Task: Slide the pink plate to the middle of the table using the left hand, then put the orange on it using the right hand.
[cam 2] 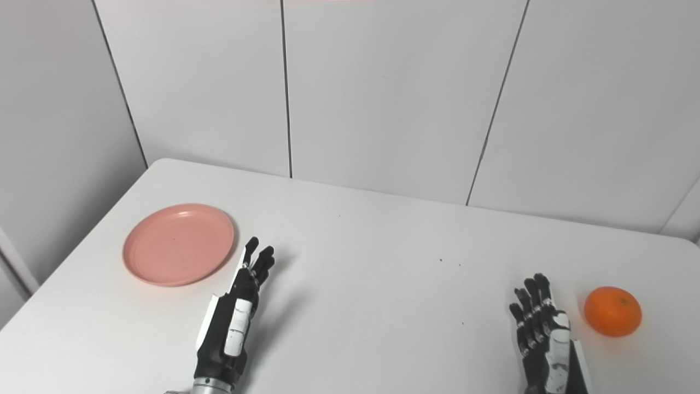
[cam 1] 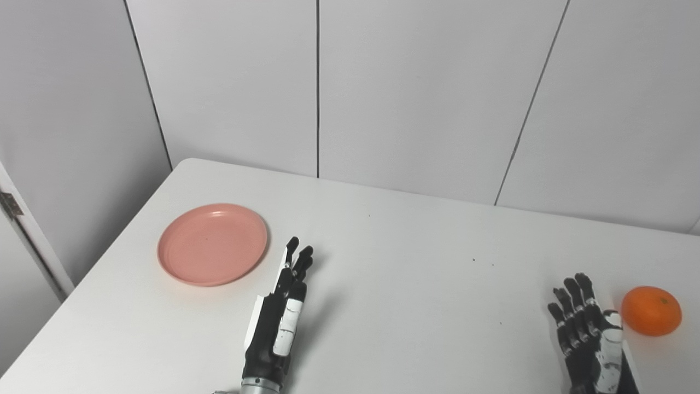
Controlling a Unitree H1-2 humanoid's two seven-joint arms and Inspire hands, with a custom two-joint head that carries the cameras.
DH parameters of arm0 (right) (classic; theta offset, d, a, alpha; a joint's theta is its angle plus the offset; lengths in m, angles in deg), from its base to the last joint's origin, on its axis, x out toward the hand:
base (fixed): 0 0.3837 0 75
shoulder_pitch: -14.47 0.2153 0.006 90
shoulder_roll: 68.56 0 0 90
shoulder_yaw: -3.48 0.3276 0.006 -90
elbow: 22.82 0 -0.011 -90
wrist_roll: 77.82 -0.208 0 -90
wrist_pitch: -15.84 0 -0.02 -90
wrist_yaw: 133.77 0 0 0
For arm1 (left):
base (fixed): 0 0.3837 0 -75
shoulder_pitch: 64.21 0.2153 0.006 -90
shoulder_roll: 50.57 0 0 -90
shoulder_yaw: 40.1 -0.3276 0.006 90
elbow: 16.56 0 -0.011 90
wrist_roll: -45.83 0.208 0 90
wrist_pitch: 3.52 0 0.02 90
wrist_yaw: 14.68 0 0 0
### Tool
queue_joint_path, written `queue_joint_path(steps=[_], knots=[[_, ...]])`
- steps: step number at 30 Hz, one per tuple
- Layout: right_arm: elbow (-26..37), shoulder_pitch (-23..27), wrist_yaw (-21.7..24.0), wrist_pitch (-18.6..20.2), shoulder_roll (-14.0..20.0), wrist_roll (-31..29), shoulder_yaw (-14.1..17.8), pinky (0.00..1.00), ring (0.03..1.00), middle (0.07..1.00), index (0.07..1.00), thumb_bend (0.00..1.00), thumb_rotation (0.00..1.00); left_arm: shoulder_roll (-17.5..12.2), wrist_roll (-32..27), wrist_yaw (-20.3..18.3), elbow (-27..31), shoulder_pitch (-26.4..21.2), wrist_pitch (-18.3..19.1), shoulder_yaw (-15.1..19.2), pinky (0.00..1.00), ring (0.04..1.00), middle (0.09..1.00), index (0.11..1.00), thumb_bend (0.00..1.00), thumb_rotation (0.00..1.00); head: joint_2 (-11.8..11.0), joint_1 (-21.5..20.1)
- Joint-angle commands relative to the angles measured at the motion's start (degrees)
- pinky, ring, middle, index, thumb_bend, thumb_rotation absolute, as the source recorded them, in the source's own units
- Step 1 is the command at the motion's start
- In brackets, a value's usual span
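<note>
The pink plate [cam 1: 213,244] lay on the white table [cam 1: 394,273], just beyond and to the outer side of the left hand [cam 1: 281,309], not touching it. That hand stood edge-on, fingers straight and pressed together, holding nothing. A push landing high on the rim could probably tip the plate or send it off the near table edge. The right hand [cam 1: 593,334] lay flat, fingers slightly spread, empty. The orange [cam 1: 651,310] sat just beside it on the outer side and could roll if nudged.
</note>
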Motion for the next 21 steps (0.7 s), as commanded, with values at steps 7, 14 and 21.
queue_joint_path(steps=[7, 14, 21], knots=[[-10.91, -3.79, 2.52, -4.12, -0.25, -0.23, 0.49, 1.0, 1.0, 1.0, 1.0, 0.85, 1.0, 1.34, -0.18, 0.63, -11.36, 4.14, -3.3, -0.34, 0.99, 0.958, 0.955, 1.0, 0.64, 0.98, -2.27, 0.39], [-10.89, -3.6, 2.69, -3.89, -0.52, -0.15, 0.54, 1.0, 1.0, 1.0, 1.0, 0.86, 1.0, 1.15, -0.39, 0.36, -11.18, 4.02, -3.34, -0.17, 0.99, 0.962, 0.96, 1.0, 0.61, 0.98, -1.37, -0.07], [-9.65, -4.09, 2.31, -3.38, -0.78, 0.49, 0.18, 1.0, 1.0, 1.0, 1.0, 0.85, 1.0, 1.06, -0.73, 0.4, -10.39, 4.29, -3.06, 0.09, 0.97, 0.951, 0.951, 0.997, 0.67, 0.97, -0.71, -0.65]])
